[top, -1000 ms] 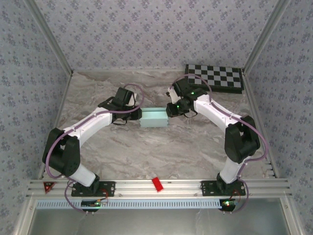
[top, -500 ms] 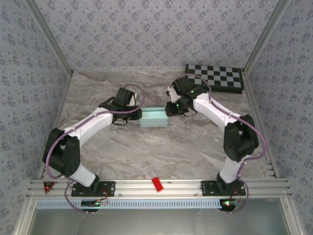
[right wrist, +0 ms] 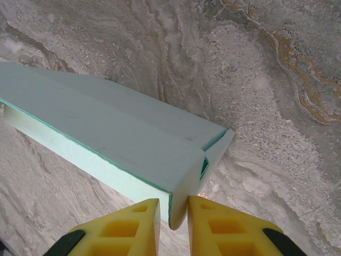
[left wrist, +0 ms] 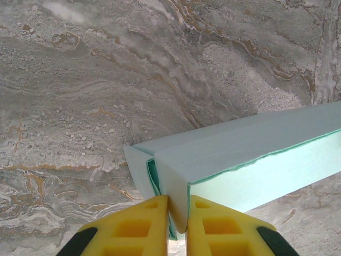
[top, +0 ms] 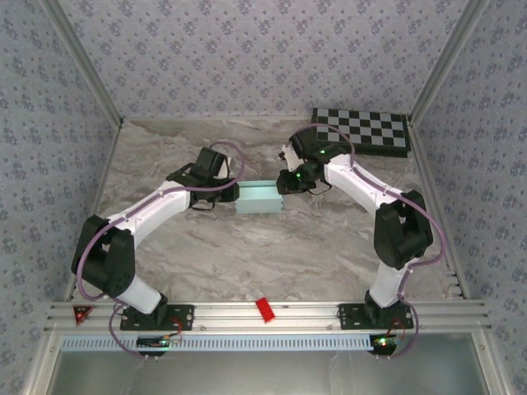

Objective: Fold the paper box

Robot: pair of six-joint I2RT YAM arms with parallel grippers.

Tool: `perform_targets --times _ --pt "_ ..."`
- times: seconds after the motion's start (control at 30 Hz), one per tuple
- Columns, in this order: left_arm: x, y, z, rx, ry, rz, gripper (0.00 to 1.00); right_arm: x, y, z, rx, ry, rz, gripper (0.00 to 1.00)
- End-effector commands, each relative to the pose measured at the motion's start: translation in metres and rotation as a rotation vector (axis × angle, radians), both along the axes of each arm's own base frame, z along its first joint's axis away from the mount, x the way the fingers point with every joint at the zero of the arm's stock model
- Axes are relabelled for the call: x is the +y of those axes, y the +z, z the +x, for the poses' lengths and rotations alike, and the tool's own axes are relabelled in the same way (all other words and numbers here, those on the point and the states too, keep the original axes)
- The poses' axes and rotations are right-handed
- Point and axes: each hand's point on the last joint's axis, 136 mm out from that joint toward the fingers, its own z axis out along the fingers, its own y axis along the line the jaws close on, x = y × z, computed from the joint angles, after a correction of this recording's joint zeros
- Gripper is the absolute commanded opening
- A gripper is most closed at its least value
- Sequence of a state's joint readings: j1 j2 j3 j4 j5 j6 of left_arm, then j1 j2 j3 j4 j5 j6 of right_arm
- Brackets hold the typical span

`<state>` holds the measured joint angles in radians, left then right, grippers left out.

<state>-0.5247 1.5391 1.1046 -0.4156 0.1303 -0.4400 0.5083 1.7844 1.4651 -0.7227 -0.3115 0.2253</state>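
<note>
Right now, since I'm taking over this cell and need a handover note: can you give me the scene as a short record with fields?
box: paper box, pale blue, folded into a long box shape, held up above the table
left gripper: shut on the box's left end
right gripper: straddling the box's right end, slim gap on one side; grip unclear
other: checkerboard at the far right corner

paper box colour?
The paper box is pale light blue, its cut edge greener teal; clearest in the left wrist view.
</note>
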Motion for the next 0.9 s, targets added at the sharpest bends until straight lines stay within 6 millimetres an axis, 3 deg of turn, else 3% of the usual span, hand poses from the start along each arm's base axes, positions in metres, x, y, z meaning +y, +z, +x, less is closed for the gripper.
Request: perform_targets --times 0.0,0.4,0.63,0.87 --pt "-0.010 0.012 -0.001 -0.016 -0.011 -0.040 0.15 0.012 0.009 -0.001 0.027 0.012 0.054 0.21" --pt "-0.011 0.011 -0.001 -0.016 -0.011 -0.039 0.15 0.013 0.008 0.001 0.038 0.009 0.063 0.19" --pt "-0.009 0.010 -0.003 -0.015 -0.011 -0.025 0.15 0.006 -0.006 -0.001 0.050 -0.003 0.014 0.10" --pt "-0.002 0.007 -0.006 -0.016 0.000 0.000 0.14 0.003 -0.013 -0.003 0.054 -0.010 -0.015 0.08"
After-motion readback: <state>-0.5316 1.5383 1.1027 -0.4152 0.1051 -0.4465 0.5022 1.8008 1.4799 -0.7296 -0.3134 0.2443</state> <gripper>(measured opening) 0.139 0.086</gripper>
